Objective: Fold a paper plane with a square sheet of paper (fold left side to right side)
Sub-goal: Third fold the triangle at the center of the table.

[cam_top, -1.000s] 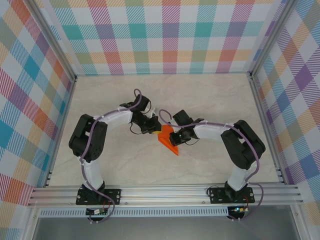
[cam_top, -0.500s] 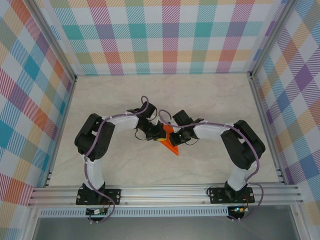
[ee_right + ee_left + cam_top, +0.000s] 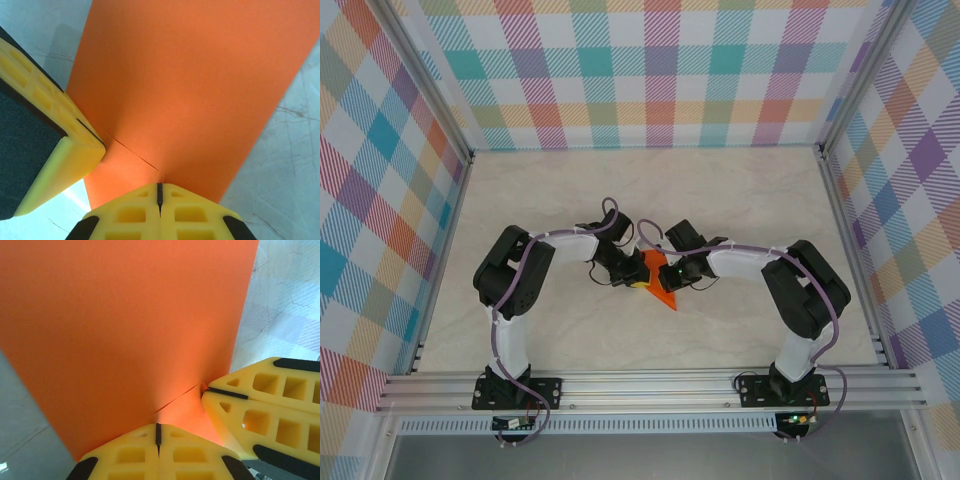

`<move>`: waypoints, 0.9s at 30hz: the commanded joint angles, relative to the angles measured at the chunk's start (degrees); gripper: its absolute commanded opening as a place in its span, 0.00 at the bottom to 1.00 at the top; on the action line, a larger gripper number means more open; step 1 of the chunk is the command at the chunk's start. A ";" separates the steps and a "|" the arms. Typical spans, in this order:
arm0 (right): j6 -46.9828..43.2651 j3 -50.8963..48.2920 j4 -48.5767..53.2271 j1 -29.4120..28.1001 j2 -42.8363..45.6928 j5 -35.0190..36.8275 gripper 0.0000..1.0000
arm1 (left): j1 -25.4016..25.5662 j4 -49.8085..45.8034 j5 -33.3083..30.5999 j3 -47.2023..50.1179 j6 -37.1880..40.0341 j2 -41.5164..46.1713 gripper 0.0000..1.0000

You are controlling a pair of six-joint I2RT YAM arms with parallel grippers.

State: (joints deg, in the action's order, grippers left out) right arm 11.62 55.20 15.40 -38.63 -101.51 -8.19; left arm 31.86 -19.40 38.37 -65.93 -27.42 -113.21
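Observation:
The square sheet of paper (image 3: 666, 293) is bright orange and lies mid-table, partly doubled over, tapering to a point toward the near side. My left gripper (image 3: 640, 280) and right gripper (image 3: 660, 274) meet over its upper part, tip to tip. In the left wrist view the sheet (image 3: 125, 325) rises ahead of the left gripper (image 3: 158, 426), whose jaws are shut at a layer edge running across to the right gripper (image 3: 206, 388). The right wrist view shows the same edge on the sheet (image 3: 190, 85), between the shut right gripper (image 3: 160, 185) and the left gripper (image 3: 102, 145).
The pale marbled table (image 3: 550, 200) is boxed in by checked walls (image 3: 650, 70) and a metal rail (image 3: 650, 385) along the near edge. Both arms bend inward toward the centre, with their elbows out to the sides.
My left gripper has moved nearer and down, from beside the paper onto its upper left part, close to the right gripper. The right arm has stayed put.

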 commanded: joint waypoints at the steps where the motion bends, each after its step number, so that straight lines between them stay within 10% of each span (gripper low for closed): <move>1: 0.21 -0.48 6.01 -0.58 -0.84 1.37 0.04 | 0.31 -0.82 -4.49 2.31 0.59 -2.36 0.02; 12: -0.72 2.87 12.66 0.75 11.51 5.96 0.43 | 0.31 0.30 -5.63 5.42 0.00 -1.14 0.01; 20: 4.60 -3.37 6.47 0.57 11.59 -15.12 0.28 | 0.31 0.32 -5.56 5.06 -0.15 -0.91 0.01; 27: 7.10 -2.45 5.34 0.57 5.49 -18.08 0.24 | 0.38 -0.11 -5.72 4.80 0.11 -0.79 0.01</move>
State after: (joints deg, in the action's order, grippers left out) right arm 17.06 52.25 21.87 -37.91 -94.28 -22.31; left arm 31.86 -15.31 38.61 -63.09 -27.42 -112.12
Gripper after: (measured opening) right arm 0.242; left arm 0.043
